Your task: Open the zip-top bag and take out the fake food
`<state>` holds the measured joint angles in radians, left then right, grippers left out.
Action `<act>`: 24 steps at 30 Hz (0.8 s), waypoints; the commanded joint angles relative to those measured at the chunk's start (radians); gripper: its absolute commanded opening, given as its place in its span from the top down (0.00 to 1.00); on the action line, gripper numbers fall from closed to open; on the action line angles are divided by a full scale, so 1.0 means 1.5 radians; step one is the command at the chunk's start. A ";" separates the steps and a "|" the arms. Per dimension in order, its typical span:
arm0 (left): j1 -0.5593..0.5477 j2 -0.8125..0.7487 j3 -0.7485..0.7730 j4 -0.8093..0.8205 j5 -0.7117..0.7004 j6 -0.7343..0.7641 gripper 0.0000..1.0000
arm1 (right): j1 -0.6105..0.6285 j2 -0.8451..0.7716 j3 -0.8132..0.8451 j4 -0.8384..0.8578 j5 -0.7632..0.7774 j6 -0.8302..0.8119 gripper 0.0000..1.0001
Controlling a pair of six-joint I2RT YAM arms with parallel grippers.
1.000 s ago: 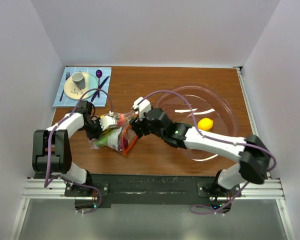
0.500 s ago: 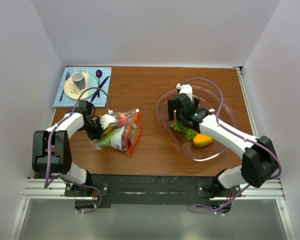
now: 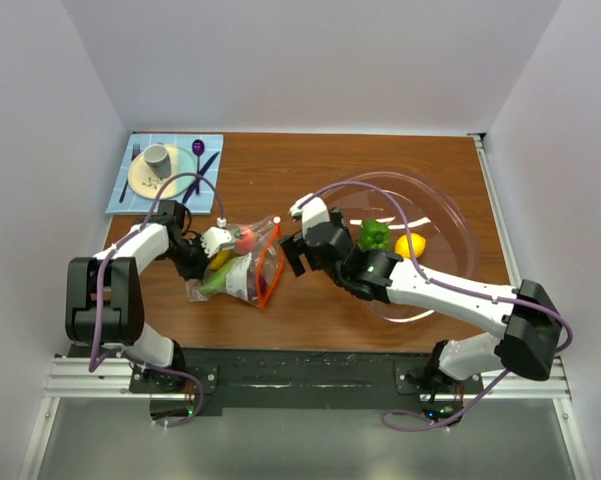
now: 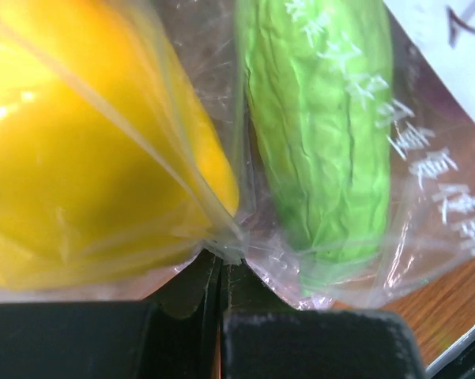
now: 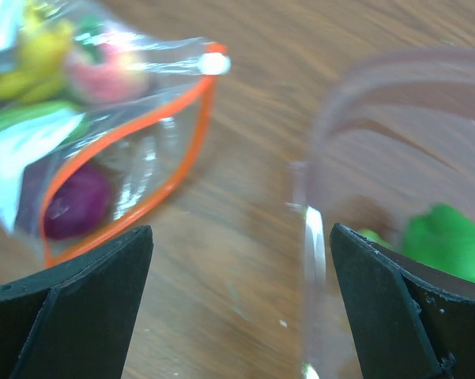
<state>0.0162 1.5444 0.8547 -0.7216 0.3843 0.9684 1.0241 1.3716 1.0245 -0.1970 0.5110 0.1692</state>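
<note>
Arms bent toward the zip-top bag (image 3: 248,272), left gripper (image 4: 221,272) pinched on its plastic, right gripper (image 5: 241,260) wide open, empty, beside its mouth

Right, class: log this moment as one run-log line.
left gripper: shut on zip-top bag | right gripper: open, empty | bowl: green piece, lemon | bag: food inside

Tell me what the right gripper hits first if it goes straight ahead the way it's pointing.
Probably the zip-top bag at its orange-rimmed open mouth; the right gripper aims slightly beside it, so bare table may come first.
</note>
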 commanded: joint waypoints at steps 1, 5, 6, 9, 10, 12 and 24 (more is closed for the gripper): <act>-0.005 0.025 0.027 0.015 -0.012 -0.004 1.00 | 0.024 0.052 -0.026 0.123 -0.052 -0.068 0.02; -0.005 0.038 0.043 0.012 -0.010 -0.006 1.00 | 0.034 0.140 0.007 0.128 -0.075 -0.083 0.04; -0.006 0.039 0.048 0.010 -0.009 -0.007 1.00 | 0.036 0.167 0.018 0.129 -0.083 -0.085 0.05; -0.005 0.043 0.061 0.003 -0.007 -0.011 1.00 | 0.046 0.208 0.038 0.158 -0.111 -0.091 0.05; -0.005 0.044 0.065 0.002 -0.007 -0.012 1.00 | 0.047 0.218 0.044 0.163 -0.118 -0.091 0.05; -0.022 0.048 0.069 0.001 -0.006 -0.015 1.00 | 0.052 0.236 0.059 0.172 -0.136 -0.090 0.05; -0.055 0.036 0.064 -0.007 0.003 -0.041 1.00 | 0.059 0.319 0.088 0.245 -0.208 -0.024 0.01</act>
<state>-0.0460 1.6169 0.9333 -0.7208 0.3630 0.9295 1.1080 1.8084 1.1053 0.1013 0.2237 0.0910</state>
